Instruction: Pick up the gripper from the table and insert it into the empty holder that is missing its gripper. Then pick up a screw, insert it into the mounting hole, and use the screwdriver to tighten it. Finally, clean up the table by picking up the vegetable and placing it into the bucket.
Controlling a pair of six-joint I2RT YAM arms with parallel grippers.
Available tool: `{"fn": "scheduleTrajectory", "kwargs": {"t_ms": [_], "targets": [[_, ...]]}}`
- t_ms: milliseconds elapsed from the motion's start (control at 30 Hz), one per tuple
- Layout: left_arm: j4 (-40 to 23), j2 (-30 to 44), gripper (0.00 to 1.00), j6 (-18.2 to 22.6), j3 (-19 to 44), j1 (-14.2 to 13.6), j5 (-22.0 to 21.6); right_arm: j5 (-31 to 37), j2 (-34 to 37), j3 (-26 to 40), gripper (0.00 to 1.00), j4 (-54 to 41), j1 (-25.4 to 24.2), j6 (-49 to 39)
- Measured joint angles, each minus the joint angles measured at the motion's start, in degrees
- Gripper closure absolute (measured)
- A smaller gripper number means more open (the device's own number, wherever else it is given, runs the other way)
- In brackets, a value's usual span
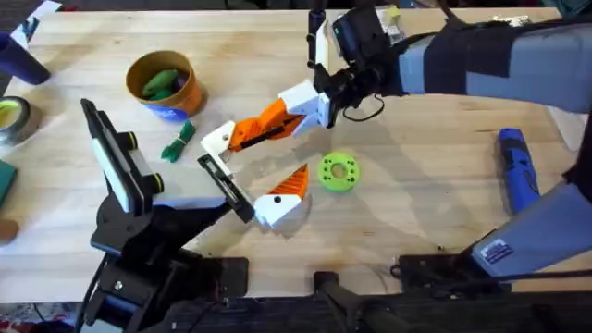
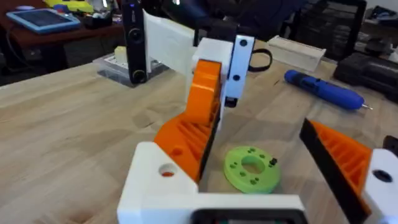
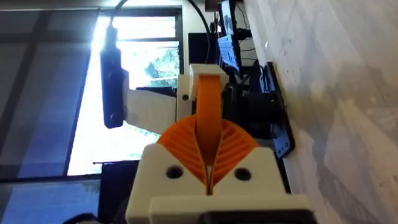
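Handling data for the orange ribbed wedge-shaped spare gripper: judged to be a light, stiff printed part. The ribbed faces should resist slipping. Take hold across the orange wedge and leave its base end free for seating.

Position: the spare gripper is raised off the bench. Its base end meets the small white angular holder (image 1: 216, 141) at one end of a black rail (image 1: 225, 182). Whether it is fully seated cannot be told.

Right gripper (image 1: 287, 113): the fingers are pressed together on the orange wedge, pinching it along its length.

Left gripper (image 1: 259, 162): spread. Its fitted orange-and-white finger (image 1: 285, 192) sits at the far end of the rail, well apart from the holder.

Surface: the light wooden butcher-block bench (image 1: 425, 213) is flat and matte. It carries these items:
- A lime-green ring disc (image 1: 339, 172), just beside the fitted finger.
- A blue screwdriver (image 1: 516, 171), toward the right side.
- A slim dark-green toy vegetable (image 1: 176, 145), just beside the round orange bucket with a blue band (image 1: 190, 92). The bucket already holds green items.

Room: the right wrist view shows a bright window with foliage outside. The left wrist view shows cluttered tables behind.
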Motion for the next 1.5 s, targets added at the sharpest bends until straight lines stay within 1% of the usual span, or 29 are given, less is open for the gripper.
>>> {"fn": "scheduleTrajectory", "kwargs": {"t_ms": [300,600,800,933,1033,1300,1500], "targets": [[-0.07,0.00,0.010,-0.28,0.00,0.11,-0.49,0.01,0.09,0.00,0.991,1.19,0.72,3.15],[-0.13,0.00,0.010,-0.43,0.02,0.44,-2.07,0.37,0.09,0.00,0.991,4.32,2.07,6.02],[-0.15,0.00,0.010,-0.43,0.02,0.65,-3.14,-1.17,0.09,-0.02,0.991,5.35,4.13,6.73],[-0.07,0.00,0.010,-0.22,0.02,0.76,-3.68,-1.98,0.09,-0.19,0.992,9.24,5.62,7.62],[-0.02,0.00,0.010,0.06,0.02,0.75,-3.58,-2.05,0.09,-0.31,0.992,10.67,5.17,8.48],[-0.02,0.00,0.010,0.31,0.02,0.69,-1.90,-2.34,0.09,-0.42,0.992,10.64,2.62,9.26],[-0.04,0.00,0.010,0.36,0.02,0.61,-1.62,0.46,0.09,-0.42,0.992,10.66,1.41,10.16]]}}
